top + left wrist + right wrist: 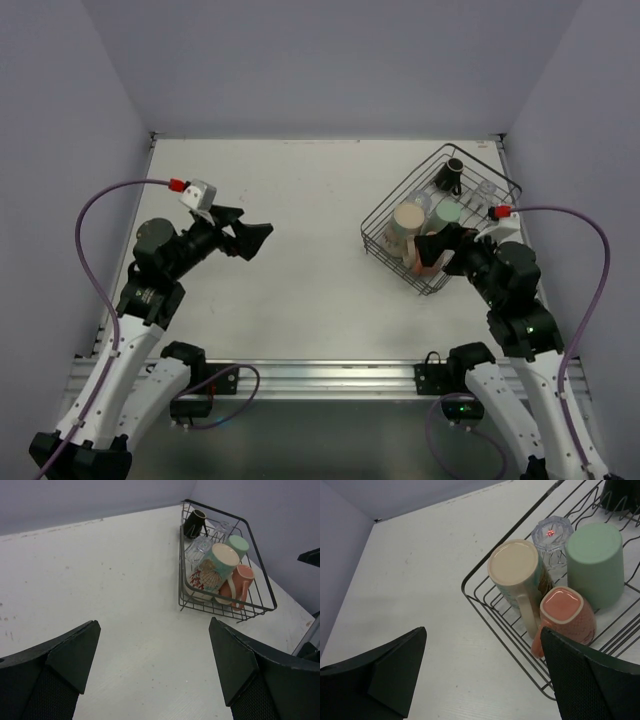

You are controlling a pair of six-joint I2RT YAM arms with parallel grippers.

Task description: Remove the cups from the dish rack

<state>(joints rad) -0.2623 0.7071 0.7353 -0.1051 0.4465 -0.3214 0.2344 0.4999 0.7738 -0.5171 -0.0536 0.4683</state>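
Observation:
The black wire dish rack (395,192) stands at the right of the table. In it are a large beige mug (515,567), a pinkish cup with a handle (565,612), a mint green tumbler (595,562), a clear glass (550,535) and a small dark brown mug (194,523) at the far end. The first three stand base up. My right gripper (484,632) is open and empty above the rack's near corner, one finger beside the pinkish cup. My left gripper (255,230) is open and empty over bare table, well left of the rack.
The white table (300,290) is walled at the back and both sides. The rack sits close to the right wall. A second clear glass (223,529) seems to stand near the dark mug.

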